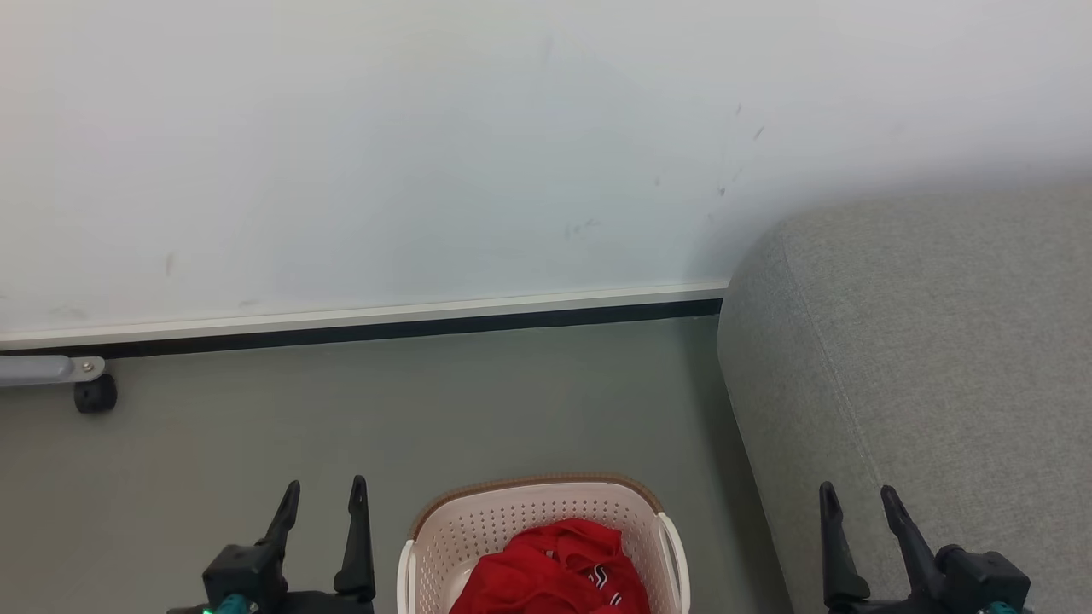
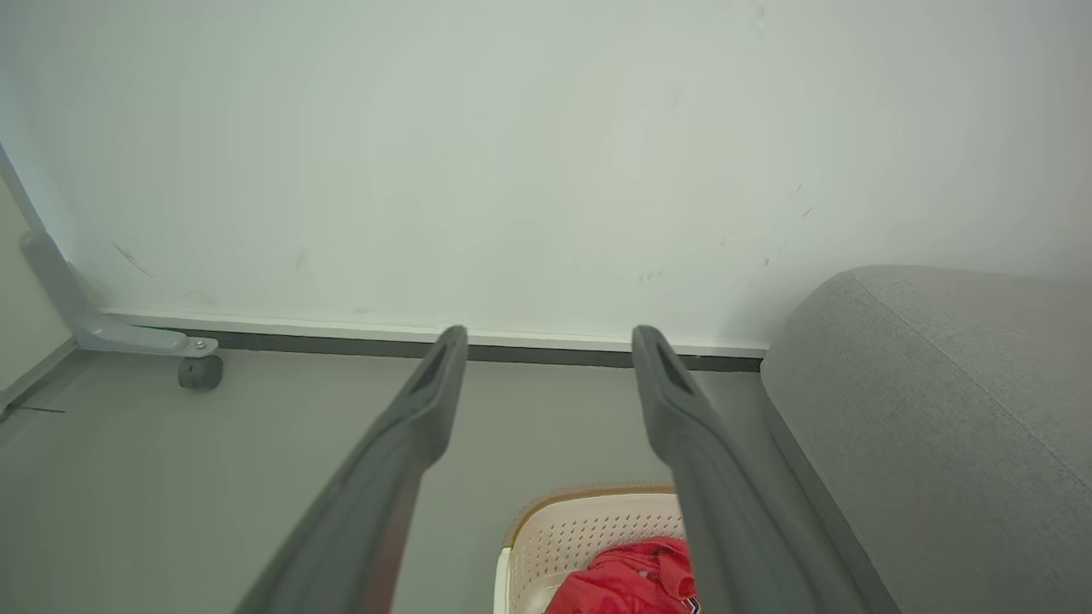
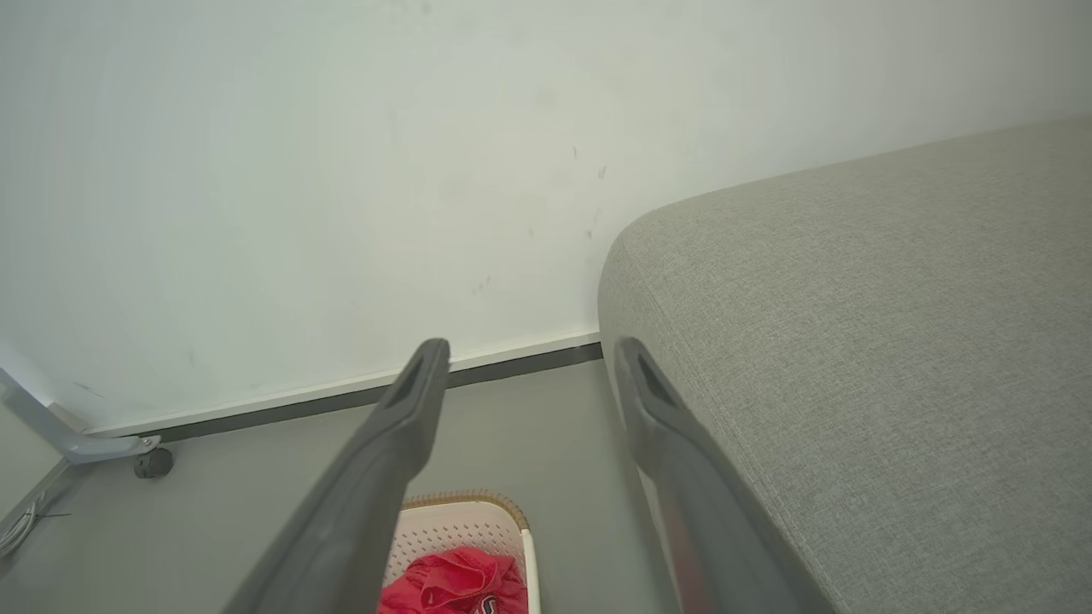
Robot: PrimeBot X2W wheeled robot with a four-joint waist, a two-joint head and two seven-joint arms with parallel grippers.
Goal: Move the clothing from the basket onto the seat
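Red clothing with white trim lies bunched inside the cream perforated basket, which stands on the floor at the bottom middle of the head view. The grey fabric seat rises just right of the basket. My left gripper hangs open to the left of the basket, nothing between its fingers. My right gripper is open in front of the seat, empty as well. The left wrist view shows the clothing in the basket beside the seat; the right wrist view shows the clothing, basket and seat.
A pale wall with a dark baseboard runs behind the grey floor. A grey metal leg with a black caster stands at the far left against the wall.
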